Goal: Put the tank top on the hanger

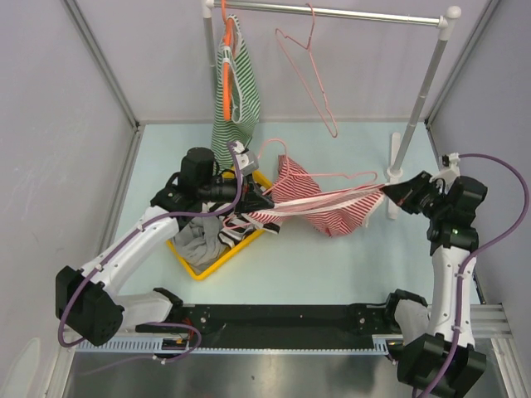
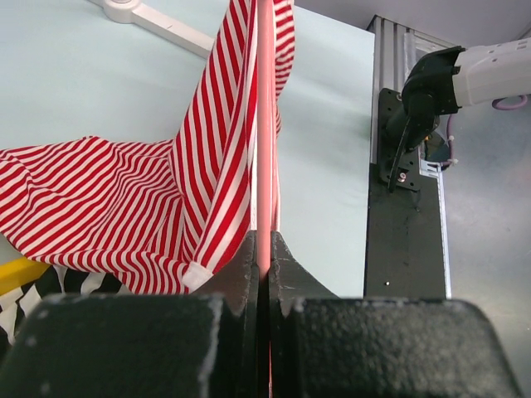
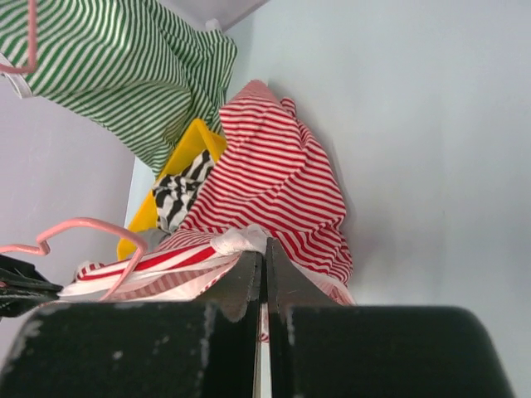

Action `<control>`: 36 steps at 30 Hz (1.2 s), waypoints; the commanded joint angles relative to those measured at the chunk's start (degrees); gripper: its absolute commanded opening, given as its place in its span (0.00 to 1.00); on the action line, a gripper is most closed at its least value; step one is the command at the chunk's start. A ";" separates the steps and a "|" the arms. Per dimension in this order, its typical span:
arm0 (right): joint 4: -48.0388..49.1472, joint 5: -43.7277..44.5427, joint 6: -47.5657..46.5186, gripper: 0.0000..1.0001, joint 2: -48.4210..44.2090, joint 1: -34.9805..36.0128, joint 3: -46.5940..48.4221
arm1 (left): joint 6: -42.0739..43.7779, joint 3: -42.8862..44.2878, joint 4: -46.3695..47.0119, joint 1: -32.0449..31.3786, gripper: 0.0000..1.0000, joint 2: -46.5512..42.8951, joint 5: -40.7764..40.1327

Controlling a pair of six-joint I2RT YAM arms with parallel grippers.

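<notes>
The tank top (image 1: 328,211), red and white striped with pale trim, is stretched above the table between both grippers. The pink wire hanger (image 1: 319,176) lies along its upper edge, partly inside the cloth. My left gripper (image 1: 267,201) is shut on the hanger's wire (image 2: 265,149), with the tank top (image 2: 108,199) draped to its left. My right gripper (image 1: 387,192) is shut on the tank top's pale trim (image 3: 241,242), and the striped cloth (image 3: 282,174) bunches beyond it. The hanger's curved end (image 3: 91,228) shows at the left of the right wrist view.
A yellow bin (image 1: 207,265) under my left arm holds a grey garment (image 1: 195,236) and a black-and-white striped one (image 3: 178,195). At the back, a rack's rail (image 1: 357,14) carries a green striped top (image 1: 236,95) on an orange hanger and a spare pink hanger (image 1: 314,70). Its post (image 1: 419,99) stands near my right gripper.
</notes>
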 commanded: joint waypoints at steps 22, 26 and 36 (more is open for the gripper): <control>1.30 -3.79 3.36 0.00 6.16 -7.26 18.83 | 2.32 0.15 -1.31 -0.12 0.00 -1.86 0.61; -1.33 -5.11 2.92 0.00 4.66 -7.26 19.97 | 2.41 0.23 -1.40 -0.30 0.00 -1.86 0.35; -10.83 -5.64 -1.47 0.00 4.48 -4.10 26.47 | 2.50 0.15 -1.40 -0.65 0.00 -2.30 -1.14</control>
